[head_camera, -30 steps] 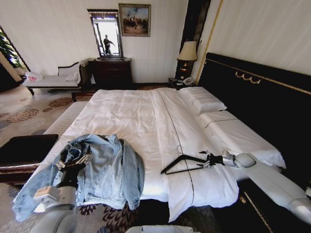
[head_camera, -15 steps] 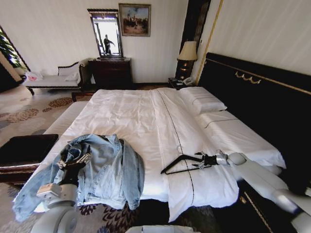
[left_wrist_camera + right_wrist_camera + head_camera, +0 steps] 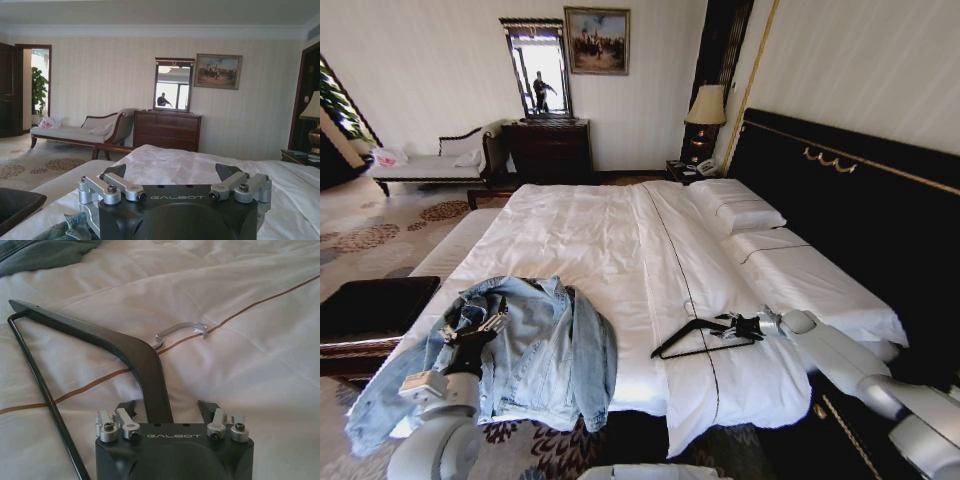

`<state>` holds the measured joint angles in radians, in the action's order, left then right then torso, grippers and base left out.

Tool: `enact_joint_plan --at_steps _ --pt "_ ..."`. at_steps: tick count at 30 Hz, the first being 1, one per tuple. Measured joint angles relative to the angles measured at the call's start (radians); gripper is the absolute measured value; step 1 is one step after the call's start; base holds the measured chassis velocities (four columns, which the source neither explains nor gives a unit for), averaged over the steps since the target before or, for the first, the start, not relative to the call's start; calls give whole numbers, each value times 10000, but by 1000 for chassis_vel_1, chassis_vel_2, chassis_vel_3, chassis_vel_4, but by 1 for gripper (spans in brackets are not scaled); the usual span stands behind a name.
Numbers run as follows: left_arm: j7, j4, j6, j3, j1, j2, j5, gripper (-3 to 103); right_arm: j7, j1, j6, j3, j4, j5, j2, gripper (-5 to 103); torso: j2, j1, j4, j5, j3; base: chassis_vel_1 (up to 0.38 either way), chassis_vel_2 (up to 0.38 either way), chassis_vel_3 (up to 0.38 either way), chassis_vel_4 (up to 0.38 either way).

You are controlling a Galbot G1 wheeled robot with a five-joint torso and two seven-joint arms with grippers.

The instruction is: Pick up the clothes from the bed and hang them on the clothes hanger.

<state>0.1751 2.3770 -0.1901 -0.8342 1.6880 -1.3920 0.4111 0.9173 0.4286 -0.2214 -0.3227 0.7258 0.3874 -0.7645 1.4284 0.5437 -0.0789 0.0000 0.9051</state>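
Observation:
The light-blue denim clothes (image 3: 545,350) lie crumpled on the bed's (image 3: 590,220) near left corner, one sleeve hanging over the edge. My left gripper (image 3: 475,325) hovers over the collar area, open and empty (image 3: 172,172); a bit of denim (image 3: 65,227) shows below it. The black clothes hanger (image 3: 672,340) lies flat on the white quilt to the jacket's right. At the hanger's right end is my right gripper (image 3: 735,327). It is open (image 3: 167,407), with one arm of the hanger (image 3: 135,352) running between its fingers and the metal hook (image 3: 182,329) beyond.
A tall black headboard (image 3: 850,200) and white pillows (image 3: 735,210) line the bed's right side. A dark low bench (image 3: 370,305) stands close at the left. Farther back are a dresser (image 3: 550,150), a lamp (image 3: 707,105) and a chaise (image 3: 430,165).
My right gripper has slid left along the quilt until its fingers straddle the hanger's arm. The hanger and jacket lie as before; the left arm has barely shifted.

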Motion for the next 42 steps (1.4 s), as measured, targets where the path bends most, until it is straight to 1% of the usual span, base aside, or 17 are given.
enact_joint_plan --at_steps 3,4,5,10,12,17,20,21,24,29,32,34,35,37,38,40,42 --pt "9 -22 -12 -14 -42 54 34 100 83 -79 0 -44 -37 39 2 59 0 0 0 0 0 0 0 0 0" --pt "9 -23 -13 -17 -45 58 39 100 111 -92 0 -51 -38 41 9 59 -1 0 0 0 0 0 0 0 0" --pt "11 -24 -16 -23 -47 69 50 100 158 -118 -5 -60 -39 44 26 48 0 1 0 0 0 0 0 0 0" --pt "15 -28 -17 -24 -54 77 55 100 243 -145 -73 -62 -7 44 95 37 -1 0 0 0 0 0 0 0 0" --pt "17 -27 -17 -19 -58 78 56 100 258 -141 -127 -40 98 61 171 27 -1 0 -1 1 0 0 0 0 0" --pt "22 -24 -18 -6 -38 71 47 100 160 40 -248 38 643 420 464 22 -1 1 -1 1 0 0 0 0 0" --pt "22 3 -18 -1 10 68 21 100 -459 561 -276 159 2120 1524 959 22 -1 0 1 2 0 0 0 0 0" --pt "22 3 -18 -1 10 68 21 100 -459 561 -276 159 2120 1524 959 22 -1 0 1 2 0 0 0 0 0" --pt "27 25 -18 15 58 48 -30 100 -1316 1322 -191 368 4174 2546 1479 22 0 -1 0 -1 -1 0 0 0 0" --pt "30 32 -12 18 150 3 -142 100 -2247 2118 -72 700 6247 2600 1853 22 0 -2 3 0 -1 0 0 0 0" --pt "35 32 -8 18 180 -22 -175 100 -2663 2305 19 771 6795 2504 1958 22 0 -2 -1 -2 -1 0 0 0 0" --pt "41 22 10 40 204 -86 -300 100 -3776 2426 225 705 7635 2529 2085 22 0 -2 0 -1 -1 0 0 0 0" --pt "41 22 10 40 204 -86 -300 100 -3776 2426 225 705 7635 2529 2085 22 0 -2 0 -1 -1 0 0 0 0" --pt "46 1 22 68 208 -124 -385 100 -4842 2368 512 483 8250 2542 2194 22 0 -1 0 1 -1 0 0 0 0" --pt "46 1 22 68 208 -124 -385 100 -4842 2368 512 483 8250 2542 2194 22 0 -1 0 1 -1 0 0 0 0" --pt "49 -24 28 72 183 -134 -408 100 -6255 2085 985 8 8995 2596 2311 22 0 -1 -1 -2 -1 0 0 0 0" --pt "55 -80 36 62 122 -125 -409 100 -7210 1653 1359 -656 9568 2916 2365 22 1 -2 0 1 -1 0 0 0 0"
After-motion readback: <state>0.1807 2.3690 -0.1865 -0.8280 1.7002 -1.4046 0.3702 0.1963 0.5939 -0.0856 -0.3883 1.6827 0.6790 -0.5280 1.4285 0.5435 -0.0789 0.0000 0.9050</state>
